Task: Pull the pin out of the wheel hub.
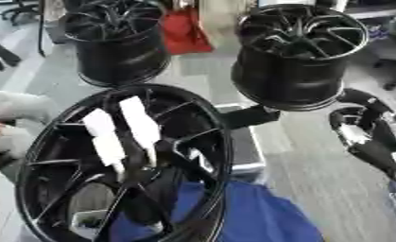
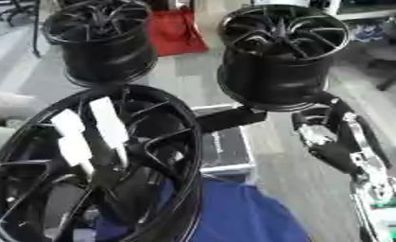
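Note:
A big black spoked wheel hub (image 1: 44, 156) leans tilted at the lower left and fills that side of the view. At its centre two white oblong pieces (image 1: 139, 120) point upward, side by side. Below them a dark shape rises through the spokes, which looks like part of the stand (image 1: 147, 184). I cannot make out a pin, or whether anything is held. My right hand (image 2: 316, 134), black and silver, hangs at the right, apart from the big hub and just below the rear right wheel. How it is closed is unclear.
Two more black wheels stand behind, one at the back left (image 1: 118, 42) and one at the back right (image 1: 296, 52), with a red bag (image 1: 183, 30) between them. A dark case (image 1: 246, 146) lies behind and to the right of the big hub. Blue cloth (image 1: 250, 217) covers the bottom. A person's light sleeve (image 1: 15, 106) shows at the left edge.

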Tool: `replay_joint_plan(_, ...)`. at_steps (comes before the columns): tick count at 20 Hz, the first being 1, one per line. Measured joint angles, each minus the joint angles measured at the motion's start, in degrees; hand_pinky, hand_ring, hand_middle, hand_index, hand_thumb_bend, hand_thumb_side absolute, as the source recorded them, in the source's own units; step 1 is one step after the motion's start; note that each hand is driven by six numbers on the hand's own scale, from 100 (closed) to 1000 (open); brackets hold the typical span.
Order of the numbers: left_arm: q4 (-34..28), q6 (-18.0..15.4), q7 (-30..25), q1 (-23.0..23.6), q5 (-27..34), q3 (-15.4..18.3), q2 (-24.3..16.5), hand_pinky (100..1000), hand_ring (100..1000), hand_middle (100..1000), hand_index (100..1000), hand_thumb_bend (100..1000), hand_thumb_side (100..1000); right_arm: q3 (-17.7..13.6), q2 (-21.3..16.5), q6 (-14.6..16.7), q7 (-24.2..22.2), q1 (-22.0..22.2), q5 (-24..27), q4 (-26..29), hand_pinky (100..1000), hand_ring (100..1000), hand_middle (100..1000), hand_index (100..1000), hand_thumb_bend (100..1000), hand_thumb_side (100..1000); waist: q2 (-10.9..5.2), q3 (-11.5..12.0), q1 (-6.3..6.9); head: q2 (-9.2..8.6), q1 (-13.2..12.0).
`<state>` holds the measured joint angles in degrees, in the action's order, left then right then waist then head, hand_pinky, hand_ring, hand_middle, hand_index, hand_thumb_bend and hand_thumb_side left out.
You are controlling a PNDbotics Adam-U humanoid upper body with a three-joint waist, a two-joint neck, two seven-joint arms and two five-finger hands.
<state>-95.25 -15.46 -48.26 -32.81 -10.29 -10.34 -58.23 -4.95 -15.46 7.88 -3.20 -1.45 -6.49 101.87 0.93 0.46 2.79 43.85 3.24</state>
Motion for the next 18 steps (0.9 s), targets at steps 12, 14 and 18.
replay_joint_plan(12,3.9,-2.6,2.6,-6.1,-8.1,-12.0,4.8,845,828,831,915,328,143,0.4,-0.3,0.1,-0.5,0.0,0.0,-0.2,680,721,777,879,295,375,0.00,-1.0,0.27,0.00,0.0)
replay_joint_plan(14,5.1,-3.2,3.2,-6.7,-9.6,-13.1,5.8,845,831,829,911,316,120,0.4,-0.3,0.1,-0.5,0.0,0.0,-0.3,680,721,777,879,295,375,0.04,-1.3,0.26,0.00,0.0)
replay_joint_plan(18,7.8,-4.3,4.3,-7.6,-11.6,-14.8,7.7,843,829,825,906,315,103,0.4,-0.4,0.2,-0.7,0.0,0.0,-0.3,680,721,776,879,296,375,0.15,-1.9,0.27,0.00,-0.1)
